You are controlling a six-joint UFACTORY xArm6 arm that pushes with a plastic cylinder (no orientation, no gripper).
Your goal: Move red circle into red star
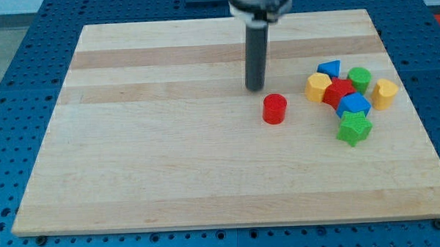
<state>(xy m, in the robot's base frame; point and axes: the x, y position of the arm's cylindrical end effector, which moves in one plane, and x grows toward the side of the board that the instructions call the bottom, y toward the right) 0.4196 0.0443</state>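
Note:
The red circle point(274, 108) stands alone on the wooden board point(169, 140), right of the middle. The red star point(339, 90) sits further to the view's right, inside a tight cluster of blocks. My tip point(255, 88) is just above and left of the red circle, a small gap away from it. The rod rises straight up to the view's top edge.
Around the red star are a yellow block point(318, 86) on its left, a blue triangle point(329, 68) and a green circle point(359, 78) above, a blue block point(353, 104) and a green star point(354, 127) below, and a yellow block point(384, 93) at the right.

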